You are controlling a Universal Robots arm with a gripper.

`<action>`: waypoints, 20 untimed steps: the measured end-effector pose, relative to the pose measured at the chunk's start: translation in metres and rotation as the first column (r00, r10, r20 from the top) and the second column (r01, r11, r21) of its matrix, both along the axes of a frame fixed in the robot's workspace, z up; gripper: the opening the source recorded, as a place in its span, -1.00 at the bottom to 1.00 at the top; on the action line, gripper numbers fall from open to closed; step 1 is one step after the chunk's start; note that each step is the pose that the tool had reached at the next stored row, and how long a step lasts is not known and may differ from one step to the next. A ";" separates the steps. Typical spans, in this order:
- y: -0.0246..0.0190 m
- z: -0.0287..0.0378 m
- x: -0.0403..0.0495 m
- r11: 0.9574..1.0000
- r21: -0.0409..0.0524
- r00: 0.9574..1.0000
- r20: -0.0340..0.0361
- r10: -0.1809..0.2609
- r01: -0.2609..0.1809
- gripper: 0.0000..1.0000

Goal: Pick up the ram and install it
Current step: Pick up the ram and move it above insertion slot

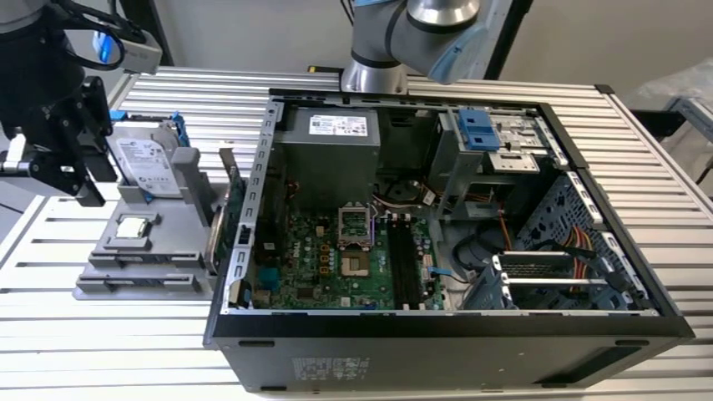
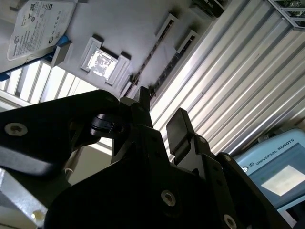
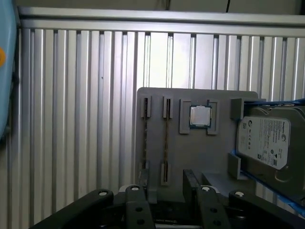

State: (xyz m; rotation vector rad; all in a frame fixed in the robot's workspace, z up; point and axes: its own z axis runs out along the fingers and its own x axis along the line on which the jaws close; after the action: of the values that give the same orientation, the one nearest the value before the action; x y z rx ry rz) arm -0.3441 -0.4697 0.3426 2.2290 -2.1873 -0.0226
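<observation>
Just ahead of the released tool point(image 3: 166, 188), the ram point(image 3: 165, 138) stands edge-up: light, stiff, fragile, probably best pinched mid-length.

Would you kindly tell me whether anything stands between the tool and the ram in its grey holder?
Nothing visible does. In the first wrist view the open tool faces the ram, which stands on edge in the grey holder; the processor chip and hard drive sit off to one side.
</observation>
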 end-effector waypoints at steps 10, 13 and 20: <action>0.0001 -0.0075 -0.0001 1.000 0.000 1.000 0.000 0.000 0.000 1.00; 0.0001 -0.0109 -0.0001 1.000 0.000 1.000 0.000 0.000 0.000 1.00; 0.0001 -0.0183 -0.0001 1.000 0.000 1.000 0.000 0.000 0.000 1.00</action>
State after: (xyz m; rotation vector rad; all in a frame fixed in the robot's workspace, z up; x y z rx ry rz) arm -0.3442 -0.4695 0.3243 2.2285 -2.1875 -0.0225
